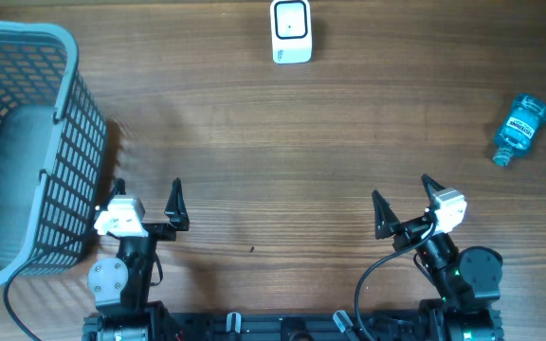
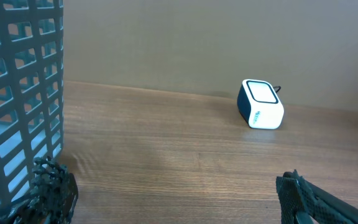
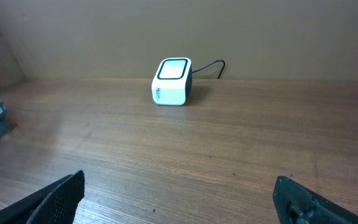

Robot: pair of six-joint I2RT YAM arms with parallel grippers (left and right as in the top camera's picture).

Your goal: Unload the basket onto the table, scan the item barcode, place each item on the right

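You work at a mock shop checkout: a white scanner (image 1: 291, 30) well ahead of the fingers (image 1: 175, 201), a slatted plastic basket (image 1: 79, 152) beside the left ones, wood-grain table (image 1: 254, 142) beneath.

Basket (image 1: 72, 156) perhaps against left gripper (image 1: 147, 192)

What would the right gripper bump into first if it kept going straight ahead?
Probably the white boxy scanner; only wooden table lies between it and the right gripper, though depth is unclear.

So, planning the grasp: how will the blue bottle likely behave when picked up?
The bottle lies on its side, so a nudge may roll or spin it. Small, translucent plastic: probably light. Smooth sides could slip.
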